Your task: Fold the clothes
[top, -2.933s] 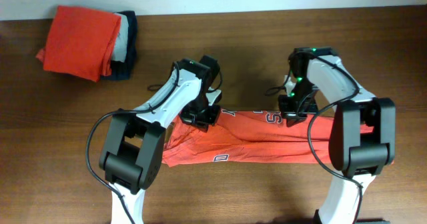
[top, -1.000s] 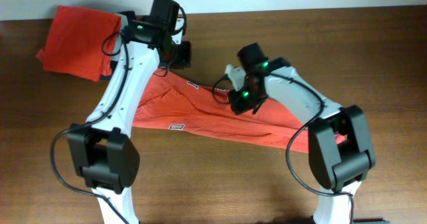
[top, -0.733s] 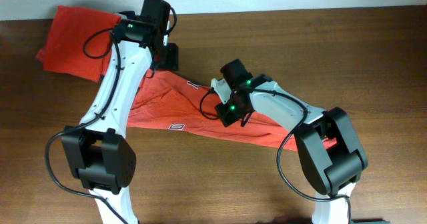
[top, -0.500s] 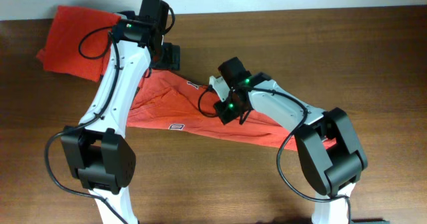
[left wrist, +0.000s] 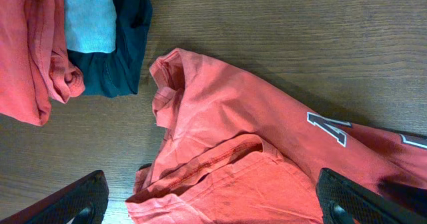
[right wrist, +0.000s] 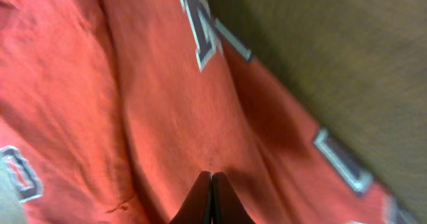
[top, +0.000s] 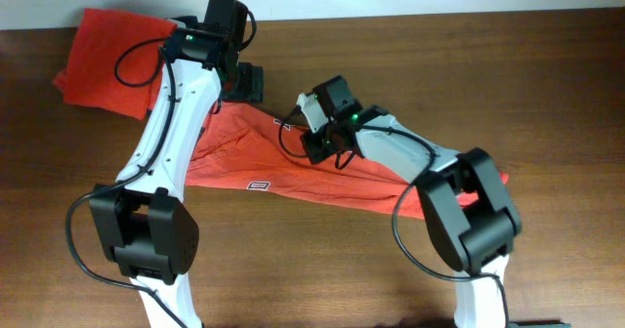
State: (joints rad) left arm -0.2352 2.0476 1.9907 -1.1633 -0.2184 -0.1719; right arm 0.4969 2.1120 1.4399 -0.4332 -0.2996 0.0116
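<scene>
Largest first: a brown counter (top: 547, 94) of matte wood, grain running side to side.

Across it, a large coral-red cotton T-shirt (top: 244, 157), bunched into a long rumpled band. Slants from near the far left corner down toward the right edge. Soft creases, a stitched hem fold, dark block letters with white outlines along the far side.

At the far left corner, a plain orange-red folded garment (top: 112, 50) lying over a folded pale grey garment (left wrist: 90, 17) and a folded navy garment (left wrist: 127, 51). Squared edges, just beside the T-shirt's crumpled end.

Above that crumpled end, the left gripper (left wrist: 213, 201), dark fingers spread wide and clasping nothing. Not touching the cloth.

At mid-band, the right gripper (right wrist: 210, 184), fingers pressed together into a narrow point. Pinching a tuck of T-shirt fabric, with outlined letters on the cloth just beyond.

Against half a second back: right gripper shifted toward the far left corner, the pinched cloth with it. Left gripper in the same spot. Against nearly three seconds back: then a level band near the front edge, with both grippers at its far side.
</scene>
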